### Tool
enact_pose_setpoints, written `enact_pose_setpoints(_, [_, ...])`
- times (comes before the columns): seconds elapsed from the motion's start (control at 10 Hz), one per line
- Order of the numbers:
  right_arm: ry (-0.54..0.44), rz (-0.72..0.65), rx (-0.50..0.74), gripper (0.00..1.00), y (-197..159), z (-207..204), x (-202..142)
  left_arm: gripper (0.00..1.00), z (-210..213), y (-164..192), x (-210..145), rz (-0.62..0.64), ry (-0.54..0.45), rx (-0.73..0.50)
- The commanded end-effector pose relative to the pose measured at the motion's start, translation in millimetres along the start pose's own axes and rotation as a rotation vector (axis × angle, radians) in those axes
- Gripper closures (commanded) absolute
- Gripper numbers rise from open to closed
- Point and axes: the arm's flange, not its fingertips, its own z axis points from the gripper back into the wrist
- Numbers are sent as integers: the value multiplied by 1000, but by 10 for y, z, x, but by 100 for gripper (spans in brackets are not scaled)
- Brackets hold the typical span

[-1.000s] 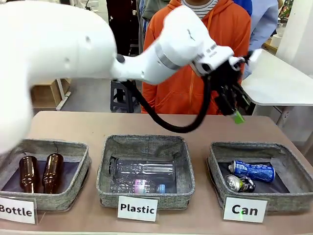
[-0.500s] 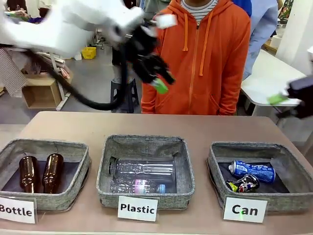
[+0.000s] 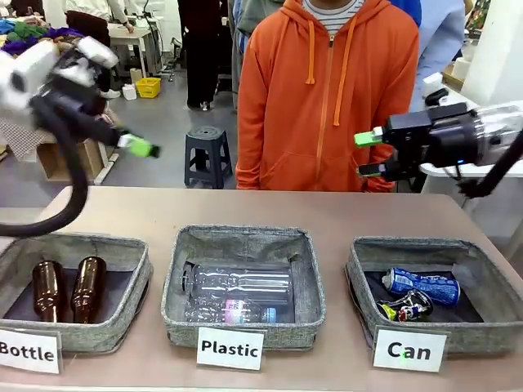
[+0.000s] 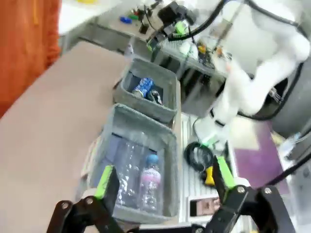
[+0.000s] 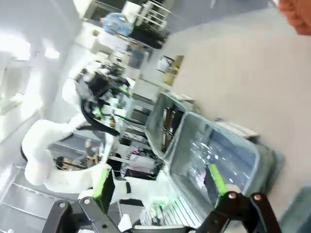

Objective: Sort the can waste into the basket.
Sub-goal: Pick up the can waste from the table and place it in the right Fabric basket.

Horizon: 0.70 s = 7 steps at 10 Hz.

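Grey fabric basket (image 3: 478, 336) labelled "Can" sits at the table's near right, holding a crushed blue can (image 3: 422, 285) with a dark multicoloured can (image 3: 404, 307) just in front of it. Beside it are the "Plastic" basket (image 3: 243, 325) and "Bottle" basket (image 3: 114, 325). Above, the right gripper (image 3: 368, 154) and left gripper (image 3: 140, 147) hang spread apart, empty. A person in an orange hoodie (image 3: 327, 90) stands beyond.

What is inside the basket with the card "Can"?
Inside the Can basket lie a blue can and a dark multicoloured can, touching. The near wall hides the floor in front of them.
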Motion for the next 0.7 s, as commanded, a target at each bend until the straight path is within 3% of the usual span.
enact_pose_setpoints(0.0, [-26, -8, 47, 0, -139, -14, 21, 0, 223, 75, -336, 150, -207, 18])
enact_pose_setpoints(0.1, [-29, -22, 1, 0, -244, -8, 18, 0, 361, 212, -504, 205, -294, 38])
enact_pose_setpoints(0.2, [-12, -18, 31, 0, -82, -51, -3, 0, 394, 347, -574, 199, -365, 73])
enact_pose_setpoints(0.3, [-12, -18, 31, 0, -82, -51, -3, 0, 402, 150, -558, 166, -176, 29])
enact_pose_setpoints(0.6, [-12, -18, 31, 0, -82, -51, -3, 0, 402, 150, -558, 166, -176, 29])
